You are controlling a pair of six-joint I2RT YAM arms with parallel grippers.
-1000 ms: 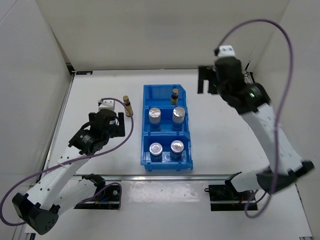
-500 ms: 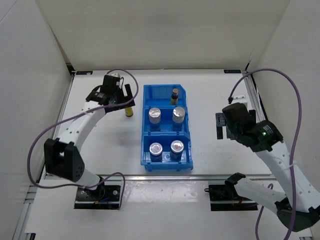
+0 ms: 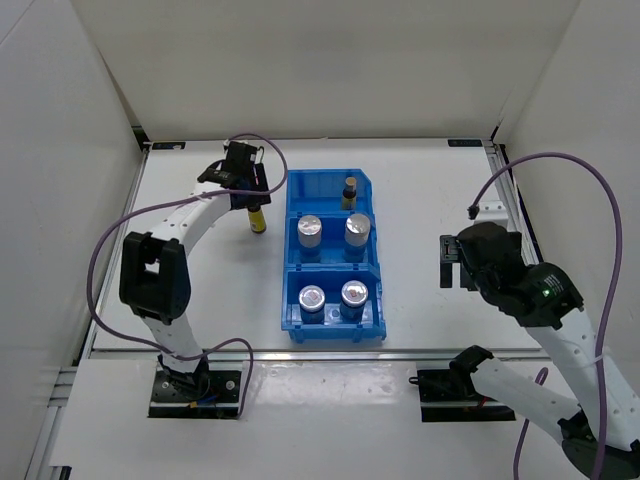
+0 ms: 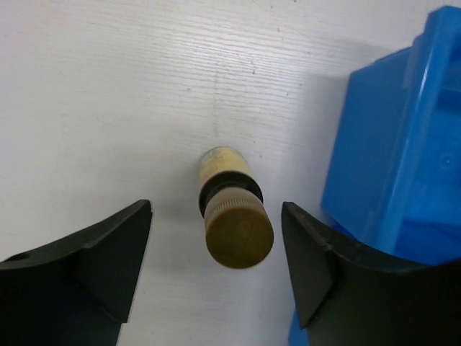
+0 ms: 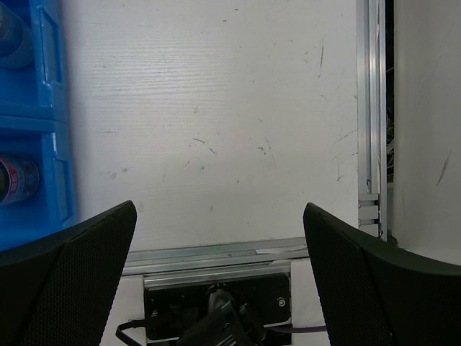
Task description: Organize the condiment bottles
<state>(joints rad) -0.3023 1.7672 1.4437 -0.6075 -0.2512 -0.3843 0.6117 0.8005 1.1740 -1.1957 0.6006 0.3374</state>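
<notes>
A dark brown bottle (image 3: 257,217) with a yellow label and gold cap stands on the table left of the blue bin (image 3: 290,262). My left gripper (image 3: 244,184) hovers right above it, open; in the left wrist view the bottle's cap (image 4: 238,236) sits between the spread fingers (image 4: 108,252), untouched. A second brown bottle (image 3: 349,189) stands in the bin's far compartment. Two silver-lidded jars (image 3: 310,230) fill the middle compartment and two more (image 3: 312,298) the near one. My right gripper (image 3: 452,262) is open and empty over bare table right of the bin.
White walls enclose the table on three sides. A metal rail (image 5: 371,115) runs along the right edge. The blue bin's side (image 4: 403,144) is close to the right of my left gripper. The arm bases (image 3: 195,385) sit at the near edge.
My left gripper moved right and back, settling directly over the brown bottle outside the bin. My right arm drew back slightly toward the near right; bottles have not moved.
</notes>
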